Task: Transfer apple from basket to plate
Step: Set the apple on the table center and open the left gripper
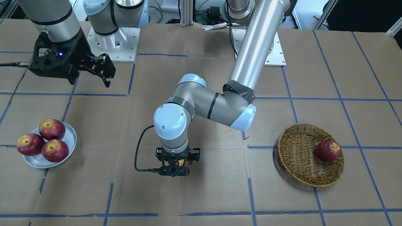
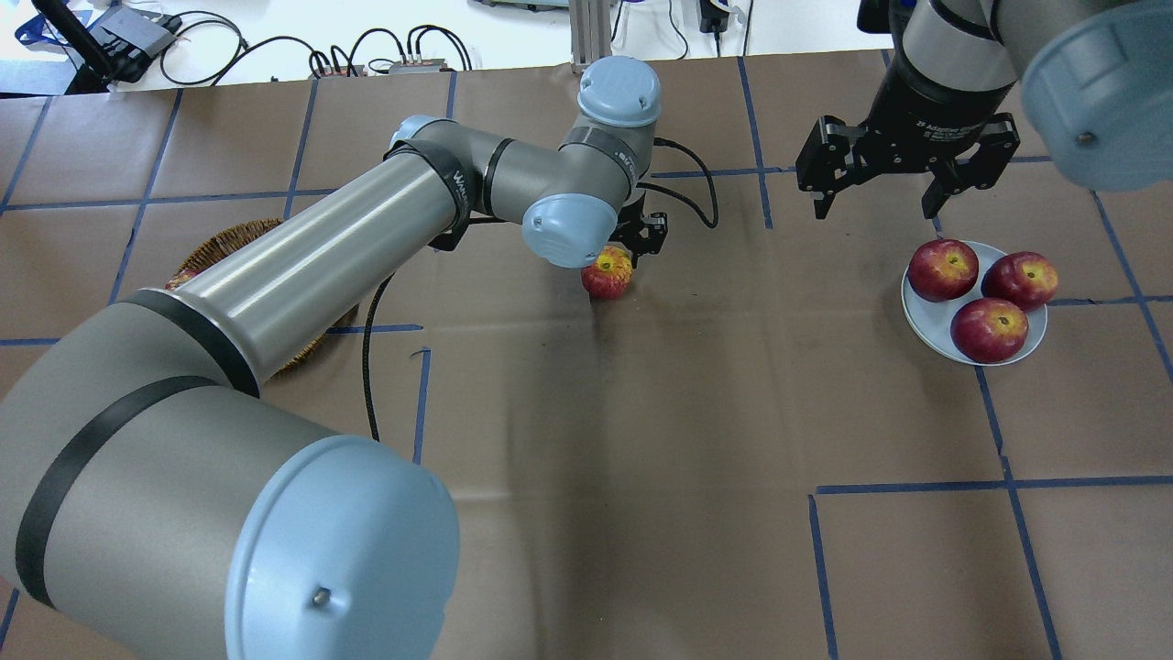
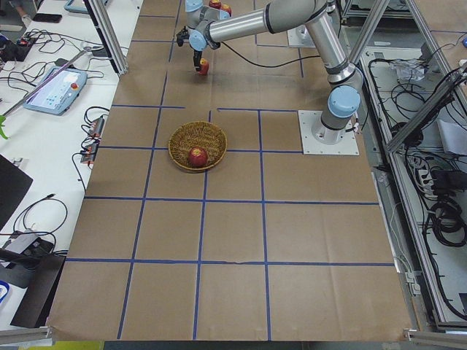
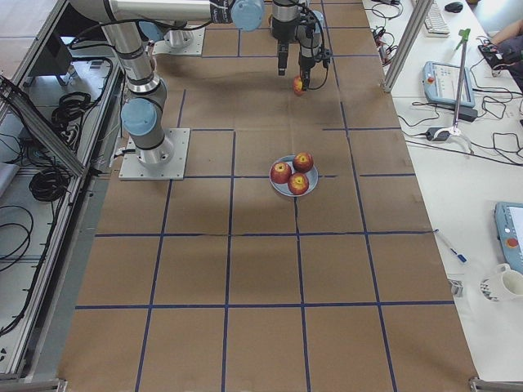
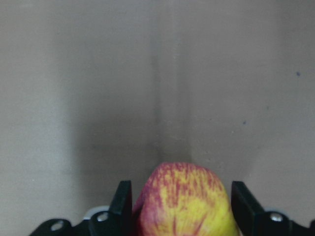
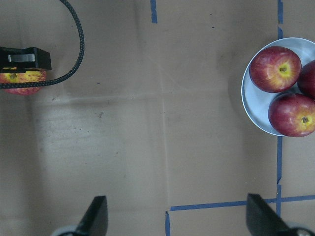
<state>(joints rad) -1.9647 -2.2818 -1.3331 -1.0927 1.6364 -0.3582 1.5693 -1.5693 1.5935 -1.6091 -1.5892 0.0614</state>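
Opening the left jaws around the apple [image 2: 607, 273], upper centre of the overhead view, low over the bench [image 2: 641, 412], well apart from basket [image 1: 295, 150] and plate [image 2: 924, 321]. Holding the right jaws spread wide, empty, at upper right, up-frame of the plate with three dark red apples [image 2: 989, 330]. Leaving one more dark red apple [image 1: 328, 151] in the basket.

**Colours on the table**

The apple [image 5: 184, 201] is yellow, streaked with red. The plate apples [image 1: 51, 129] and the basket apple [image 1: 328, 151] are dark red with yellowish tops. The plate [image 1: 71, 138] is pale grey-white. The basket [image 1: 298, 153] is brown wicker weave. The brown table [image 1: 201, 194] bears blue tape lines [image 1: 317, 99].
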